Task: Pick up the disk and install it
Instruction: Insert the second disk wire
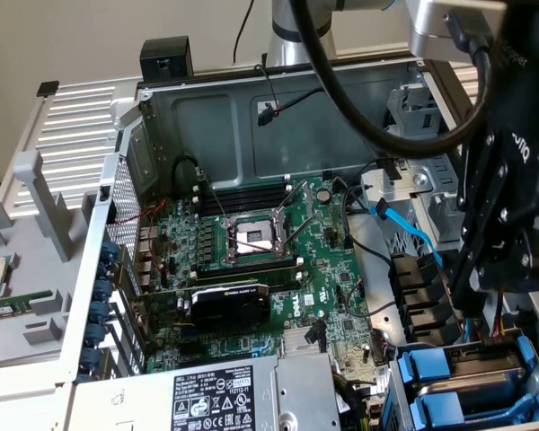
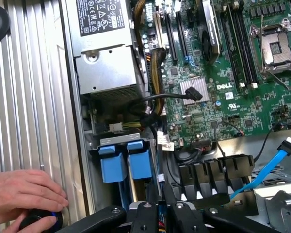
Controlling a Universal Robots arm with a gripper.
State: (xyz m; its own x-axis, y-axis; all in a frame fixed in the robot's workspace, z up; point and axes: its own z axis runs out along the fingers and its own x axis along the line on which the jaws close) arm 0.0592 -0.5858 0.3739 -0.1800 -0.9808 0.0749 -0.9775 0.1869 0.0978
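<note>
Wrist view: black end effector [image 2: 157,213] above blue plastic disk [image 2: 140,162] tabs.

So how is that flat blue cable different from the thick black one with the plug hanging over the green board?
The blue cable is a thin, flat ribbon; the black cable is round and thicker. The blue one ends in a small white-tipped plug beside the metal frame, while the black one ends in a black plug over the green board. Both plugs look loose, connected to nothing.
</note>
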